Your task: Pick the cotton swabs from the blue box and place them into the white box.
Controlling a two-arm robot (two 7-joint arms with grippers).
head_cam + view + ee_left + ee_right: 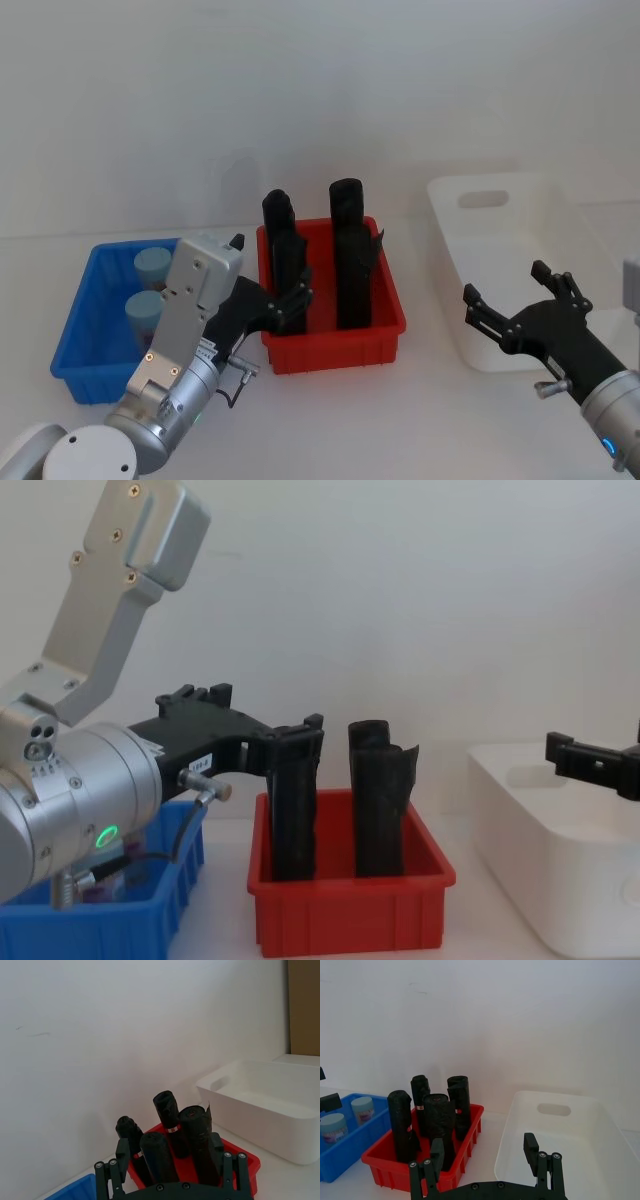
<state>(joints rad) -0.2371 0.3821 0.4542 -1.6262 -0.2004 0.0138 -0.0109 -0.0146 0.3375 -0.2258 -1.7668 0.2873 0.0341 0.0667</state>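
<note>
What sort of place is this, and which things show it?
Probably a robotics lab bench: the blue box, a red bin and the white box on a white table, with the left gripper and right gripper reaching in.

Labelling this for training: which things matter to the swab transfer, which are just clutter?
Job: cotton swab tubs, blue box, white box; left gripper at the red bin's left edge, right gripper by the white box.
Clutter: red bin, black rolls.

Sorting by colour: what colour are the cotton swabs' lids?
Pale blue, on the cotton swabs; clearest in the right wrist view.
</note>
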